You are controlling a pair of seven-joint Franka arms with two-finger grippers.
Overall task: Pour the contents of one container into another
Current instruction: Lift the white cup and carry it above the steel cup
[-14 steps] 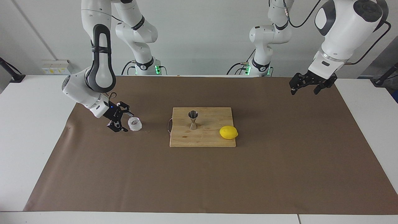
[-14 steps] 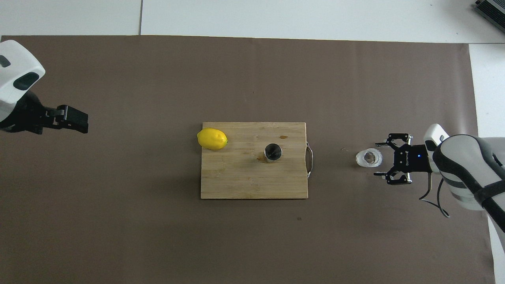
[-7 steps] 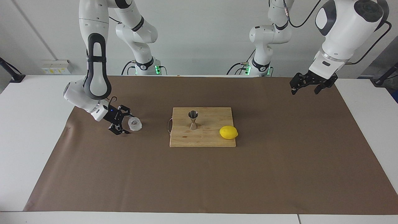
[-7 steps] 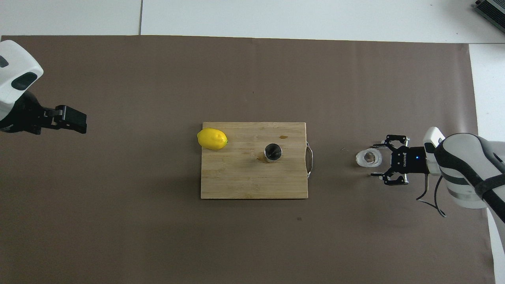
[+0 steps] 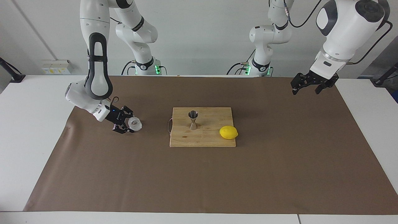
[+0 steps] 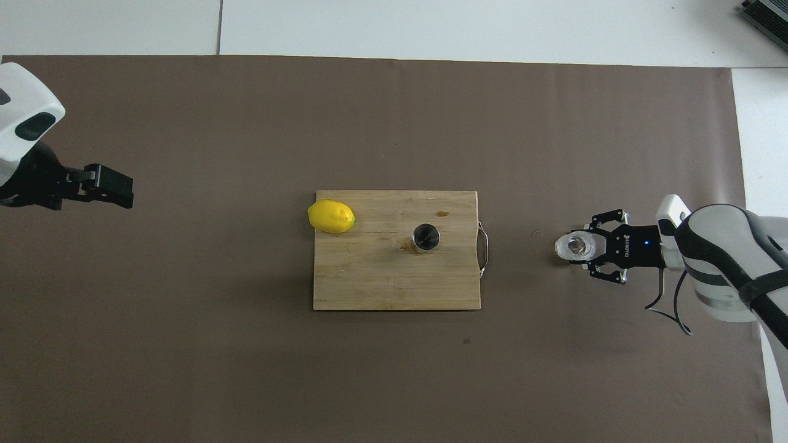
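Note:
The clear faceted glass tumbler [image 5: 136, 123] stands upright on the brown mat toward the right arm's end of the table; it also shows in the overhead view [image 6: 575, 246]. My right gripper [image 5: 129, 125] is low at the mat and closing, with one finger on each side of the glass [image 6: 582, 247]. The metal jigger [image 5: 193, 119] stands upright on the wooden cutting board [image 5: 211, 140], seen from above as a round rim [image 6: 426, 237]. My left gripper [image 5: 306, 91] is open and empty, held up over the mat at the left arm's end, and waits [image 6: 120, 187].
A yellow lemon [image 5: 228, 132] lies on the board's [image 6: 369, 283] corner toward the left arm's end, also seen from above [image 6: 331, 216]. The board has a metal handle [image 6: 484, 249] on the edge that faces the glass. A brown mat [image 5: 199, 180] covers the table.
My right gripper has moved along the mat toward the glass until its fingers came to either side of it. The glass, the jigger and the left arm have stayed in place.

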